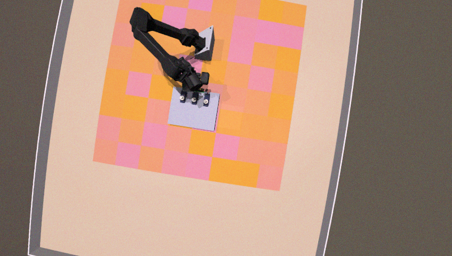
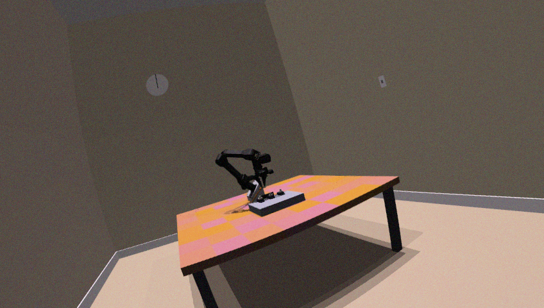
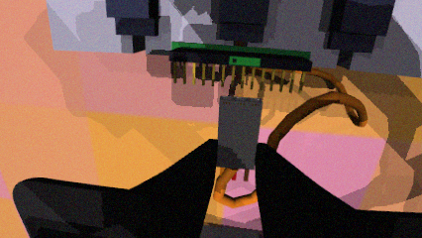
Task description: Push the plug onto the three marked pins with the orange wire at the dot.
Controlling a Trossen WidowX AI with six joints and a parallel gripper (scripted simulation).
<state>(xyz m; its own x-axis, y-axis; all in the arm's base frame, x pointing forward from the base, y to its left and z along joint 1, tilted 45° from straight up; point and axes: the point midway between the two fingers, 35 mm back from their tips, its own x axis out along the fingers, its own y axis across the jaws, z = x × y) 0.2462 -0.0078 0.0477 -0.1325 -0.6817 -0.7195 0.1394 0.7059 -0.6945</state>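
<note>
My gripper [image 3: 236, 149] is shut on the flat grey plug [image 3: 240, 126], seen in the wrist view. The plug's far end points at the pin row [image 3: 213, 75], with a visible gap between them in that view. Its orange lead [image 3: 307, 110] loops out below the plug and around to the right. A green band [image 3: 245, 60] with a dark dot at its left end marks pins near the middle of the row. The pins stick out from the edge of the pale holder [image 1: 194, 116] [image 2: 280, 199]. The plug's holes are hidden.
Three dark servos stand on the holder, a left one [image 1: 182, 97], a middle one [image 1: 194, 99] and a right one [image 1: 206, 100]. The arm reaches over from its base [image 1: 207, 42]. The holder rests on the chequered table [image 1: 247, 152] [image 2: 225, 244].
</note>
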